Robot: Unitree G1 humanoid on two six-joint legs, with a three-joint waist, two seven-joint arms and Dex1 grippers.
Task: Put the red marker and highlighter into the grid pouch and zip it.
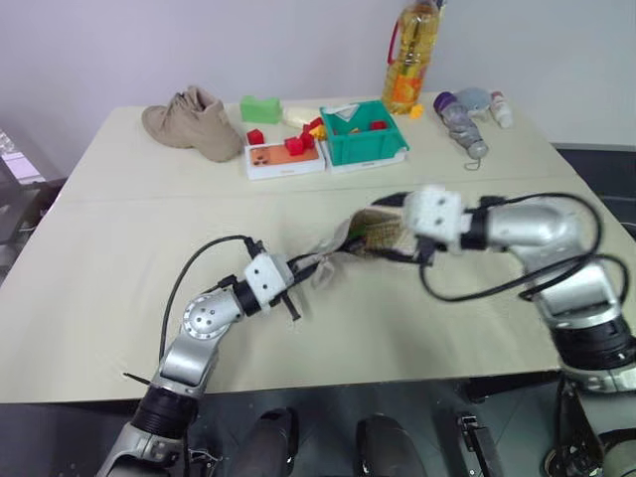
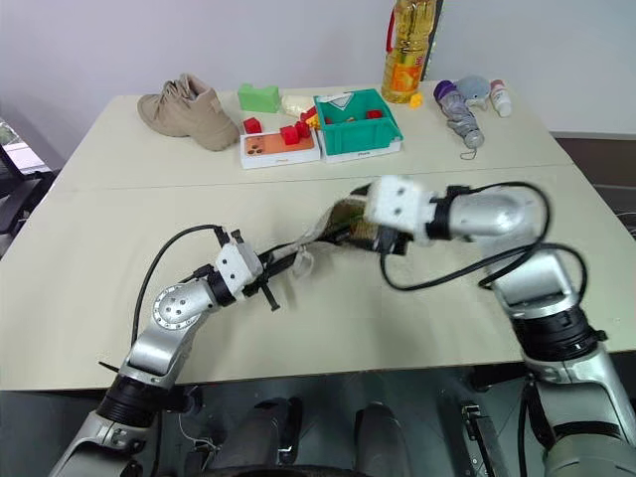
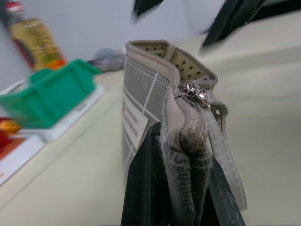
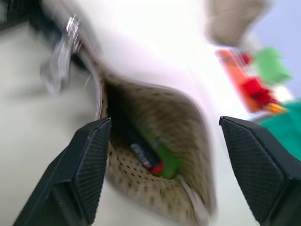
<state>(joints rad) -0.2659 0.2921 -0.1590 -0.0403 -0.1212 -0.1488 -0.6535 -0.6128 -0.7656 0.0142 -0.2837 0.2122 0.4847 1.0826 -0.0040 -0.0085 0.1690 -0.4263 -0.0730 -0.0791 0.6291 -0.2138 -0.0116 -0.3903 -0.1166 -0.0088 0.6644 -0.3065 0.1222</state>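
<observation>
Above the near table, the right gripper hangs with fingers spread over the grid pouch, its mouth agape, red marker and highlighter inside; the left gripper pinches its zip end.

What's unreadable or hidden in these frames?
- Red marker: right wrist view shows a dark barrel with a red end inside the grid pouch; blur hides the rest.
- Highlighter: a green smear beside it, cap indistinct.
- Pouch label: print too blurred, left wrist view.
- Right claw: fingertips hidden behind its white housing in the right eye view.
</observation>
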